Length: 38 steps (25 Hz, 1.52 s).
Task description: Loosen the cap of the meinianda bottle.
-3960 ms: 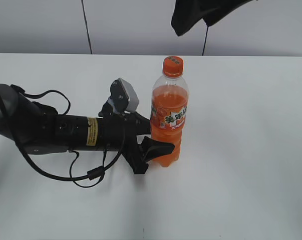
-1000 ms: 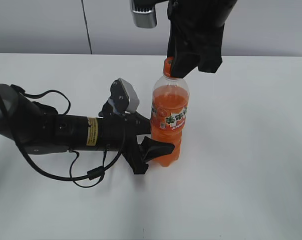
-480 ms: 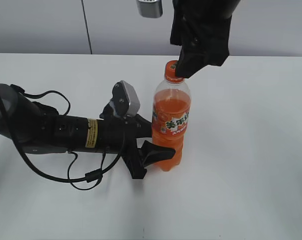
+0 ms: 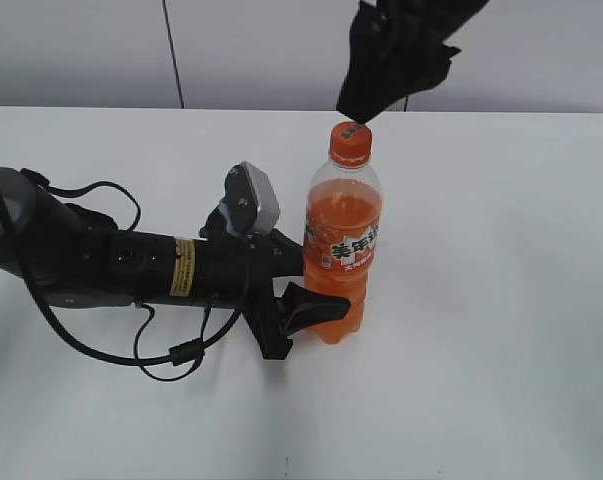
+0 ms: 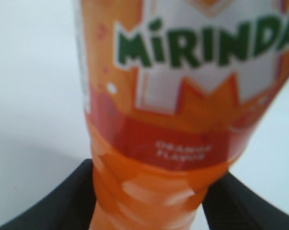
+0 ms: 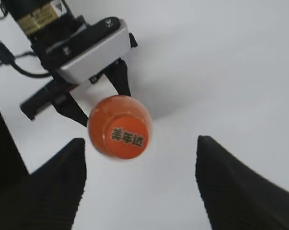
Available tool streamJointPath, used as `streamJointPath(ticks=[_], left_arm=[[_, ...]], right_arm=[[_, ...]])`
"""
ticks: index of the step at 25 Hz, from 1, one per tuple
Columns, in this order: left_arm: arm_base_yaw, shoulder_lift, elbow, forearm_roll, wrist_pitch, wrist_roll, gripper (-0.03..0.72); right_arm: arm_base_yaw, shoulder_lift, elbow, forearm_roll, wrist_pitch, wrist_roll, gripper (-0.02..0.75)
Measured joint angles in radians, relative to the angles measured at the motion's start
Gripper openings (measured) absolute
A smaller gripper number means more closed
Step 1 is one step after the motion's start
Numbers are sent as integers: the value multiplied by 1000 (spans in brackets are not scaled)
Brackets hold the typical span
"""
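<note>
Above the cap, right fingers spread wide; left fingers clamp the meinianda bottle.

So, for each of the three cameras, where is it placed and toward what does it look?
Exterior view: in front, raised, slanting down at the white table; shows the left gripper clamping the tall clear plastic bottle of orange soda, the right gripper above its small round orange ribbed cap.
Left wrist view: low on the left arm, facing the bottle's label sideways; black fingers flank the bottle.
Right wrist view: above, looking straight down on the cap; open black fingers frame it.
Shared: exterior and right wrist views both show cap and left gripper.
</note>
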Motion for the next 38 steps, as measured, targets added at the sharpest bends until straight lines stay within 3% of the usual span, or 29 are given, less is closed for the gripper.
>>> streamJointPath(ticks=[7,13,35,38], left_arm=[[0,0,0,0,0,0,408],[0,0,0,-8,0,0,408],[-1,0,0,-54,12,-1,407],[-1,0,0,-56,14,-1,407]], right_arm=[[0,-13,0,35,0,588,533],[0,-13,0,39,0,820,533],[0,94,0,-3,0,874,533],[0,108,0,-3,0,874,501]])
